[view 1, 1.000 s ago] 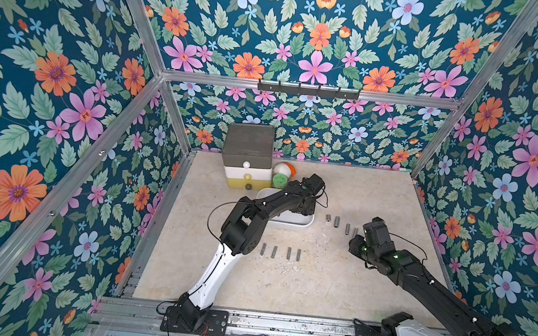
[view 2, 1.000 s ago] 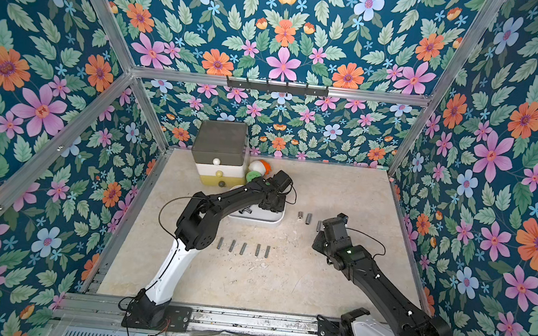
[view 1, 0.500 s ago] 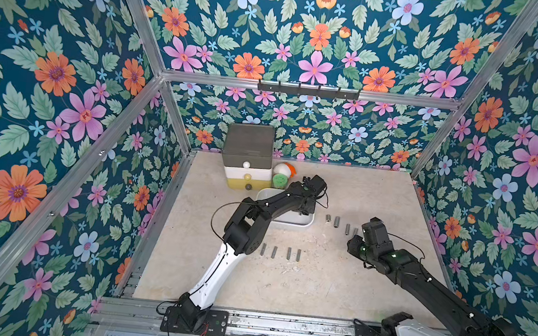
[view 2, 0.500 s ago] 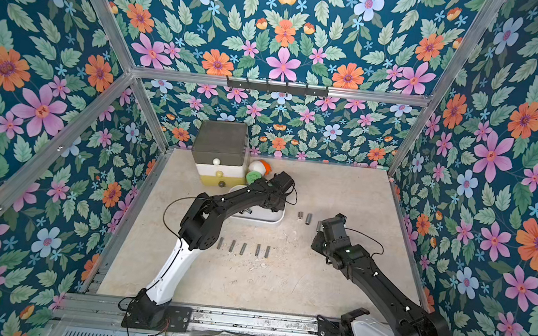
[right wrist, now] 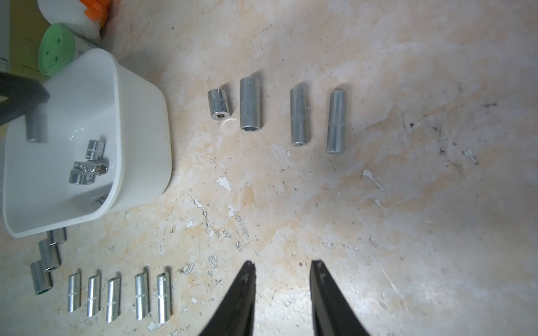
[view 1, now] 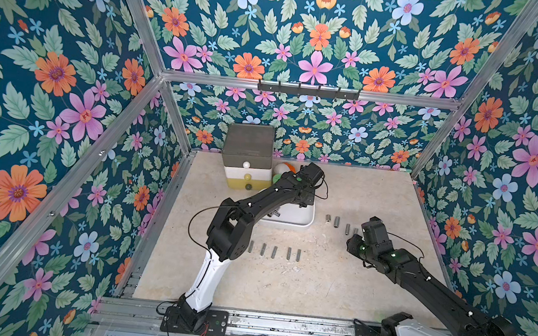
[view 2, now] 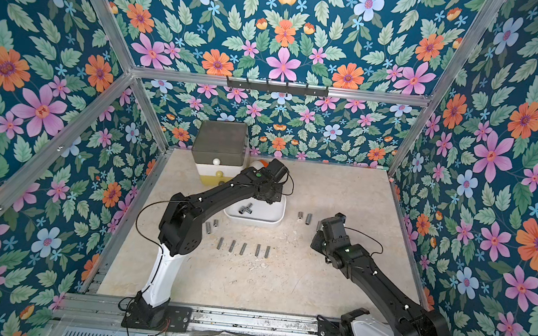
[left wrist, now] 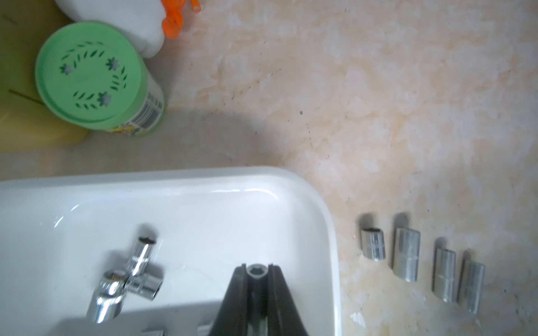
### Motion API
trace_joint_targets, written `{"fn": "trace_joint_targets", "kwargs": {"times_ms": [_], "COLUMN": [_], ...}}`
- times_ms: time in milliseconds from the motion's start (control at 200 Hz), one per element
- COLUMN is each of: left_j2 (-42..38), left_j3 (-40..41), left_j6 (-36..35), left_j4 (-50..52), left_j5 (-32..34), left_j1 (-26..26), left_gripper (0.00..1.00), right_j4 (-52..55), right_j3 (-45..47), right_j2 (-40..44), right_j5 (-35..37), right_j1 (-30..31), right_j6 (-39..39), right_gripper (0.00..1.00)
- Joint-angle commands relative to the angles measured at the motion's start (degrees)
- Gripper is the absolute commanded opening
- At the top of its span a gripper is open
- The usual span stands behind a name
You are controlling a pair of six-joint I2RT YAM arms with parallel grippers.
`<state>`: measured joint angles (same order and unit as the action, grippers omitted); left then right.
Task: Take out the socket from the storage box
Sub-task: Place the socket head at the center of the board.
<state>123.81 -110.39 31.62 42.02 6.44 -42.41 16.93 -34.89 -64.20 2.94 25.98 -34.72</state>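
Floral walls (view 1: 314, 44) enclose the beige tabletop (view 1: 282, 289) and storage box (view 2: 255, 221).

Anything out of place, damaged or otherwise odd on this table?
Two things. The tabletop coating is chipped, with white flakes scattered across it. And three sockets beside the storage box corner lie bunched together, apparently touching, unlike the five sockets nearby laid in a neat, spaced row.

Centre frame: left arm (view 1: 250, 204) is hiding part of storage box (view 1: 298, 217); sockets (left wrist: 128, 276) inside are blurring in left wrist view.
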Motion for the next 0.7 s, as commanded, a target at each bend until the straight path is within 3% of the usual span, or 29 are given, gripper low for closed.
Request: {"fn": "trace_joint_targets", "kwargs": {"times_ms": [0, 320, 695], "left_j2": [-4.24, -20.73, -33.47], "left_j3": [4.17, 24.33, 48.80], "left_j6": [1.37, 6.00, 16.84], "left_j4": [-0.57, -5.02, -11.36], "left_j5": [-1.55, -3.41, 4.32], "left_j1": [0.01, -1.72, -12.80], "left_gripper": [0.04, 0.03, 0.03], "right_j4": [-1.06, -0.78, -0.91], "right_j3": [-0.52, -1.47, -2.37], "right_j2": [-0.37, -1.40, -2.77], "right_j5": [-0.05, -0.27, -0.78], "right_j1": [0.02, 0.02, 0.01], "right_j6": [0.16, 0.45, 1.13], "right_gripper": [0.36, 0.36, 0.36]}}
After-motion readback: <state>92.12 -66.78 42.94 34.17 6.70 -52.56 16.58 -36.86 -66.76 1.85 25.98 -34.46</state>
